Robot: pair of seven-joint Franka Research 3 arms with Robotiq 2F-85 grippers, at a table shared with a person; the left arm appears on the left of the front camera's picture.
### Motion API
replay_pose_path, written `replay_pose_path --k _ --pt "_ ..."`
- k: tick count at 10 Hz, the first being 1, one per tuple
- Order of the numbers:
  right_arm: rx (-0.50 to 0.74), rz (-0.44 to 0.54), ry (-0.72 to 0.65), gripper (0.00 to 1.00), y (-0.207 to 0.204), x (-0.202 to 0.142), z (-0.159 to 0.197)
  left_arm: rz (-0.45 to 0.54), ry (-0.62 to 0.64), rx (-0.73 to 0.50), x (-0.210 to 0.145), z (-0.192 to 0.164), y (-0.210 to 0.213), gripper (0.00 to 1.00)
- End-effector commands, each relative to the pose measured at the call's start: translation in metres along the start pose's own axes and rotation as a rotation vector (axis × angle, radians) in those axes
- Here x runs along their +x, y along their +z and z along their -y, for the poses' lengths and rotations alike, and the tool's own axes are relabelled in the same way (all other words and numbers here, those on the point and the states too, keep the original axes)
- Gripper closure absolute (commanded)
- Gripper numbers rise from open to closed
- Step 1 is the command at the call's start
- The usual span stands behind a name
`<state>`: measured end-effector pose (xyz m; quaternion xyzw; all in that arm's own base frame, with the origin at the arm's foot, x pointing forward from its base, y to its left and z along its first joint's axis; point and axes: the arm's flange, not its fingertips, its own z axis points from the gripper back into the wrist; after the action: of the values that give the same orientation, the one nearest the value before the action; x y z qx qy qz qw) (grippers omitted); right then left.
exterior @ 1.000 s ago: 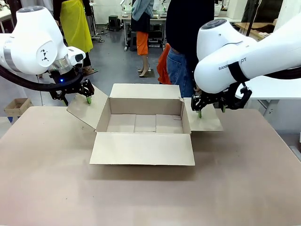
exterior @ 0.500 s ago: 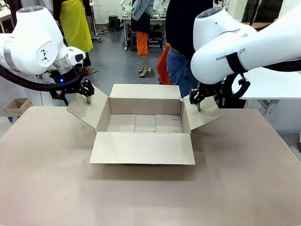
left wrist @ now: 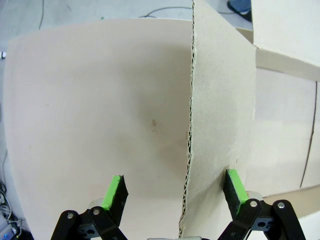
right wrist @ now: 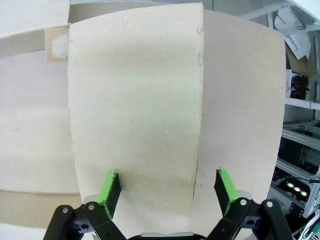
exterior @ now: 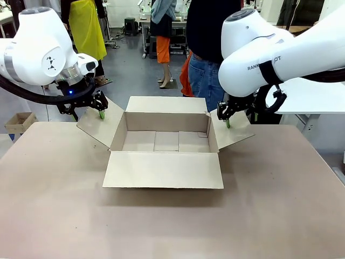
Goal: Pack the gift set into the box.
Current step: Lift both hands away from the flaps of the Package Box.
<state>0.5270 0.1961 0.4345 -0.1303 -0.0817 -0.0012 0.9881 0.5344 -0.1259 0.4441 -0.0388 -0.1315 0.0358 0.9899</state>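
The box (exterior: 166, 141), a brown cardboard carton, stands open in the middle of the table with all four flaps spread. My left gripper (exterior: 101, 112) is open at the raised left flap (left wrist: 220, 115), whose corrugated edge runs up between the green pads (left wrist: 116, 192). My right gripper (exterior: 228, 123) is open at the outer edge of the right flap (right wrist: 135, 100), which tilts up off the table. Its pads (right wrist: 225, 189) stand wide on either side of that flap. The box's inside holds nothing. The gift set is out of view.
A person in dark top and jeans (exterior: 206, 59) stands just beyond the box's far flap. A small brown carton (exterior: 19, 122) sits off the table at far left. The tan table top (exterior: 161, 226) stretches toward the near edge.
My right gripper has risen and shifted slightly left, and the right flap has gone from lying flat to tilted upward. The left arm has stayed still.
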Motion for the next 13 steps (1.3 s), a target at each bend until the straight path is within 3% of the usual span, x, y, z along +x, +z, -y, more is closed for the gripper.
replay_pose_path --k 1,13 --pt "-0.020 0.007 0.008 0.00 0.0016 0.0012 0.0011 0.003 0.014 0.018 -0.0008 0.0011 0.0021 0.00" --pt "-0.020 0.007 0.008 0.00 0.0016 0.0012 0.0011 0.003 0.014 0.018 -0.0008 0.0011 0.0021 0.00"
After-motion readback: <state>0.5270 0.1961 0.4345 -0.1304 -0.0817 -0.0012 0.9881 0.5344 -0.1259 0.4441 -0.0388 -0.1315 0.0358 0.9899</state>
